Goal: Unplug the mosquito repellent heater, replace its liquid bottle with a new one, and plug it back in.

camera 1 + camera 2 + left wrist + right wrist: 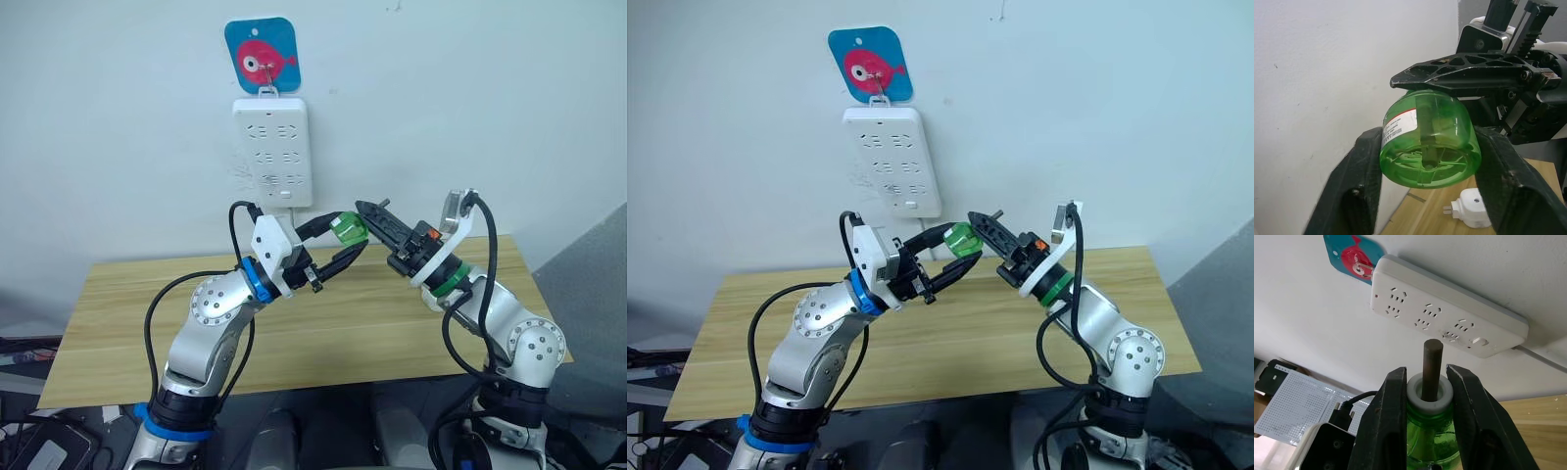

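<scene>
A green liquid bottle (348, 231) hangs in the air above the table, just below the wall power strip. My left gripper (350, 242) is opening around its body, one finger on each side (1365, 166). My right gripper (1429, 387) is shut on the bottle's white neck collar (1415, 390), and the dark wick (1432, 363) sticks out between its fingers toward the strip. The mosquito repellent heater (1472, 209), small and white with its prongs showing, lies loose on the table below the bottle.
The long white power strip (271, 152) hangs on the wall from a blue card with a pink fish (261, 56). All its sockets look vacant. The wooden table (118, 313) stands against the wall, with a drop at its front and side edges.
</scene>
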`<act>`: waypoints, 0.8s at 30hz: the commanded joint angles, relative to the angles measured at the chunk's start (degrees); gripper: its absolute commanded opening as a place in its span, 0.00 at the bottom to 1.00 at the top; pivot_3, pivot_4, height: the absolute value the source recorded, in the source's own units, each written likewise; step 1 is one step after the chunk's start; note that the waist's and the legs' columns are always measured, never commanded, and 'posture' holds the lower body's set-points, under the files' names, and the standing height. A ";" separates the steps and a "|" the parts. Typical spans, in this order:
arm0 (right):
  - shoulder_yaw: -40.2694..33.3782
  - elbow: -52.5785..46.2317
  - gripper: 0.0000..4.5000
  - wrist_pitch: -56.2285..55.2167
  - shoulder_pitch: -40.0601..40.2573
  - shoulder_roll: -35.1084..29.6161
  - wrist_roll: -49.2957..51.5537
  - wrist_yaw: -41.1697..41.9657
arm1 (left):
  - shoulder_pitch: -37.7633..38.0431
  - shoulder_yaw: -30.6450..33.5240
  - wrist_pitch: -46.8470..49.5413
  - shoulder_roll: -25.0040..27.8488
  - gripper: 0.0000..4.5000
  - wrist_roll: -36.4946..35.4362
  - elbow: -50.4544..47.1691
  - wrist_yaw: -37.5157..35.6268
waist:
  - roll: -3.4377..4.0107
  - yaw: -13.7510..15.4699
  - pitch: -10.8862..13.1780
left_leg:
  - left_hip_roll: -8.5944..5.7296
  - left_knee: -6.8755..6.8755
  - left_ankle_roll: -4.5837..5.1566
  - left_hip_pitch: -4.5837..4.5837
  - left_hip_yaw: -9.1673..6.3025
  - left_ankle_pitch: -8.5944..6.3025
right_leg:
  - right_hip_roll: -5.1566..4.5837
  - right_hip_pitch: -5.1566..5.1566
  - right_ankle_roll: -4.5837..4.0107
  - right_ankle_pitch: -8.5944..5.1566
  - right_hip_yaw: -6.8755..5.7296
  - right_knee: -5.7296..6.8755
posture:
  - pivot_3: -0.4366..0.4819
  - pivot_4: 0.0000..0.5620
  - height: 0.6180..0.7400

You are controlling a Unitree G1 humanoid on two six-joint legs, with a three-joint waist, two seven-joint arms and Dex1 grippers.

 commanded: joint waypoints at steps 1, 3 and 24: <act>2.54 -1.21 0.19 -2.08 -0.67 -3.08 1.15 2.31 | 1.82 0.74 3.17 3.69 0.87 -0.12 -0.48 -1.48 | 0.00 -0.09 0.00 | 0.02 -0.01 0.00 0.00 -0.01 0.00 | 0.02 0.00 0.00 0.00 -0.01 0.00 | 0.37 0.28 0.88; 2.83 -1.04 0.19 -2.55 -0.61 -7.27 -2.07 5.46 | 3.92 1.34 5.08 7.92 1.00 0.50 -0.32 -3.32 | 0.00 -0.01 0.00 | 0.03 -0.01 0.00 0.00 -0.05 0.00 | 0.04 0.00 -0.01 0.00 -0.02 0.00 | 0.38 0.29 0.88; 26.98 66.55 0.19 -75.59 -10.89 -12.42 -85.45 24.24 | 12.76 2.71 26.31 17.44 1.00 -6.69 -10.38 -2.39 | -0.12 1.67 0.14 | 0.05 -0.02 0.00 0.10 0.09 0.00 | 0.01 0.00 -0.01 -0.01 0.08 -0.01 | 0.48 0.40 0.88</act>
